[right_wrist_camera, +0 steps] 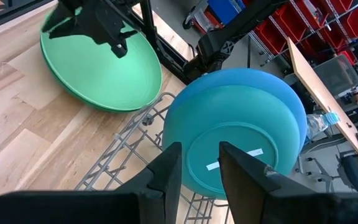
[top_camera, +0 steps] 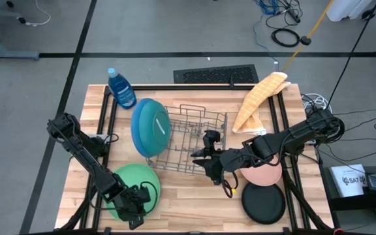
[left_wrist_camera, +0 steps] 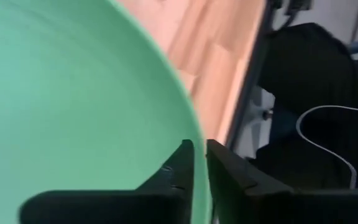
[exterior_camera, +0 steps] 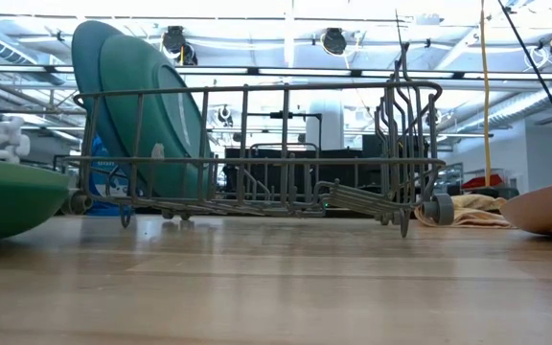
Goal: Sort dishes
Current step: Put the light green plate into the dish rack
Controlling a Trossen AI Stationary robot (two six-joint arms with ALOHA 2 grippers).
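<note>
Rim of the green plate (top_camera: 134, 183) sits pinched between the left gripper's (top_camera: 133, 207) nearly closed fingers at the table's near edge. Lifting it toward the rack (top_camera: 191, 140), where teal plate (top_camera: 156, 129) and blue plate (right_wrist_camera: 272, 81) stand, looks next. The right gripper (top_camera: 215, 171) hovers open, empty, beside the pink plate (top_camera: 265, 173) and black plate (top_camera: 264, 202).

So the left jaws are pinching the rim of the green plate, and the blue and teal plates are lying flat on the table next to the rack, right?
Not quite. The left gripper does pinch the green plate at its rim, but the blue plate and teal plate stand on edge inside the wire rack, not flat on the table. The low view shows them upright.
</note>
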